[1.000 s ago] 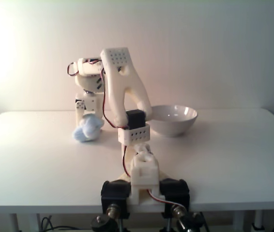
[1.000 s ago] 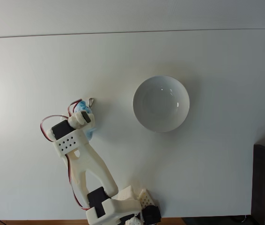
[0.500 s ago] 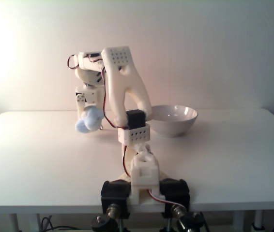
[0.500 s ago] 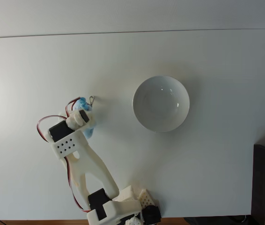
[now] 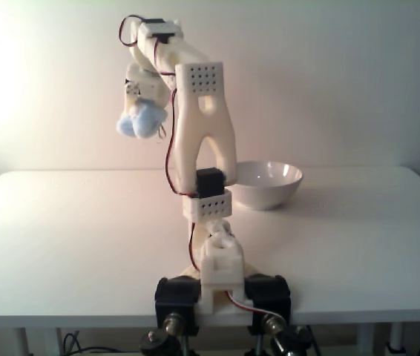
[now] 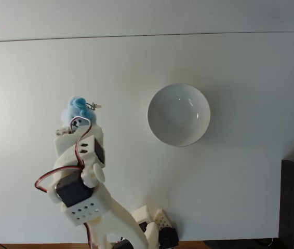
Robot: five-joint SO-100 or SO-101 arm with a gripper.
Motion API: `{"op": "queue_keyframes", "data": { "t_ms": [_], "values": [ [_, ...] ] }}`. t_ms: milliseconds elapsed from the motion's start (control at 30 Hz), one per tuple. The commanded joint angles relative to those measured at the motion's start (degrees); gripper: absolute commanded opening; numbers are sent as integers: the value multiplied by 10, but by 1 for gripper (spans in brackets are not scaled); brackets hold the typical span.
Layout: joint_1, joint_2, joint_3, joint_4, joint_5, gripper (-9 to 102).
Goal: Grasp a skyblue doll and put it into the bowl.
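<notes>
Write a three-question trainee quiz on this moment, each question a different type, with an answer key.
1. True or false: the skyblue doll rests on the table.
2. Multiple choice: in the fixed view from above, the bowl lies which way from the doll? A) left B) right C) directly beneath it
3. Fill in: the gripper is shut on the ____.

Key
1. False: the side fixed view shows it held high above the tabletop.
2. B
3. skyblue doll; the bowl holds nothing.
</notes>
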Motion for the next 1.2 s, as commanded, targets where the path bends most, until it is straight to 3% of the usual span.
{"op": "queue_keyframes", "data": {
  "t_ms": [0,300,1033,1167],
  "values": [
    [30,59,-18,14,-4,0],
    [121,88,-25,62,5,0],
    [336,94,-26,50,9,0],
    [374,86,-20,14,9,0]
  ]
}}
